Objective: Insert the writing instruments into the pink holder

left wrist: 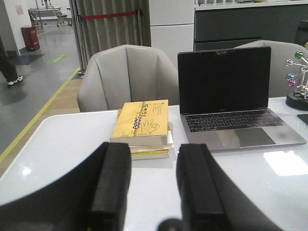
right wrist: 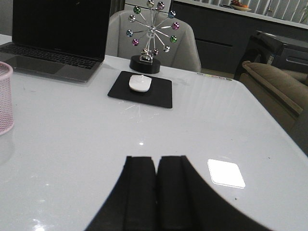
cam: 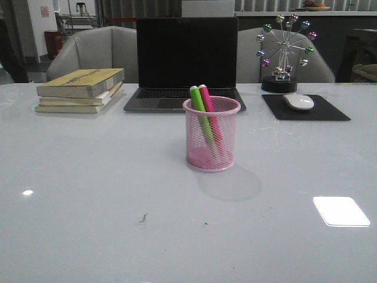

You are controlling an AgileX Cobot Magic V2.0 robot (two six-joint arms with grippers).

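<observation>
The pink holder (cam: 211, 135) stands on the table's middle, in front of the laptop. Both writing instruments lean inside it: the lime green pen (cam: 198, 106) and, just right of it, the magenta pink pen (cam: 207, 100), their tops poking above the rim. An edge of the holder (right wrist: 5, 96) shows in the right wrist view. Neither arm appears in the front view. My left gripper (left wrist: 153, 149) is open over bare table, with nothing between its fingers. The jaws of my right gripper (right wrist: 157, 161) are nearly closed, empty, well away from the holder.
A stack of books (cam: 80, 89) lies at the back left and a black laptop (cam: 185, 65) at the back centre. A white mouse (cam: 298, 101) on a black pad (cam: 306, 109) and a metal ball ornament (cam: 284, 53) stand back right. Chairs sit behind the table.
</observation>
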